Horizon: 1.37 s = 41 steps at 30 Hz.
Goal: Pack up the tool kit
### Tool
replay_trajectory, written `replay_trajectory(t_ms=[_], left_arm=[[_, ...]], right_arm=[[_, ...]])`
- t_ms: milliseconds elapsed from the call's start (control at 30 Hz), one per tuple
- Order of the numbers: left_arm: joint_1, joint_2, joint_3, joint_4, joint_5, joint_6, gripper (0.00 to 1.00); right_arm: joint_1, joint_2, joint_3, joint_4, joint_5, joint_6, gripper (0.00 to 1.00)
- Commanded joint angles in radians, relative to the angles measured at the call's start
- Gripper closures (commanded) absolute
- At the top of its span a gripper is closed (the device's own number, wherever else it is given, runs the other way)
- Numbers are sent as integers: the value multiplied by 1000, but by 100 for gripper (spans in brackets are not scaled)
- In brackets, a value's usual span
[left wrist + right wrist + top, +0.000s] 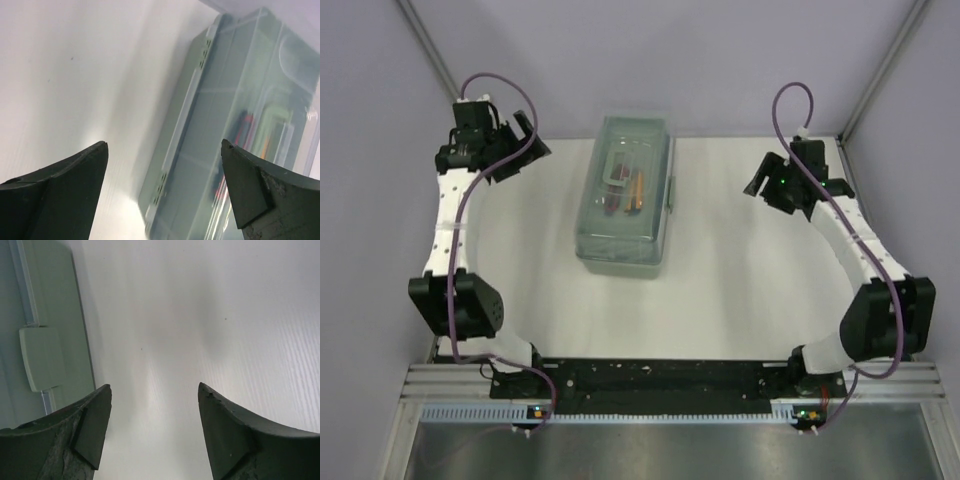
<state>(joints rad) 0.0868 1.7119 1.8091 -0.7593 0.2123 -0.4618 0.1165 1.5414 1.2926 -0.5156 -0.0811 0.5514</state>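
A translucent green tool case [625,195] lies closed in the middle of the white table, with red and orange tools showing through its lid. It also shows in the left wrist view [235,125], hinge side facing that camera. Its latch tab [42,359] shows in the right wrist view. My left gripper [527,147] is open and empty, raised to the left of the case; its jaws show wide apart in the left wrist view [165,160]. My right gripper [760,180] is open and empty, to the right of the case, also shown in its wrist view [155,400].
Purple-grey walls close in the table at the back and both sides. A metal rail [670,385] with the arm bases runs along the near edge. Bare white table surface [740,280] lies between the case and the right arm.
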Motion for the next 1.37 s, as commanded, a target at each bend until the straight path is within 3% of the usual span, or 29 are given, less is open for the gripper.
replay_trajectory(t_ms=[0,100,300,633,967,1333], left_arm=[[-19,-280,-167,-101,-62,94,4],[-18,-437,-315,-124,-73,100,4],[-19,-714,-442,-242,-103,109,4],[-48,-971,-590,-287,-88,117,8],[-119,-1038,-622,-310,-203,135,2],[-131,-1048,-620,-310,-298,120,2]], right_arm=[[-8,-239,-97,-81,138,-53,29],[-8,-396,-171,-124,231,-42,27],[-8,-714,-315,-164,388,57,26],[-6,-1098,-391,-300,419,147,23],[-5,-1268,-288,-517,477,117,22],[-3,-1259,-292,-555,483,120,22]])
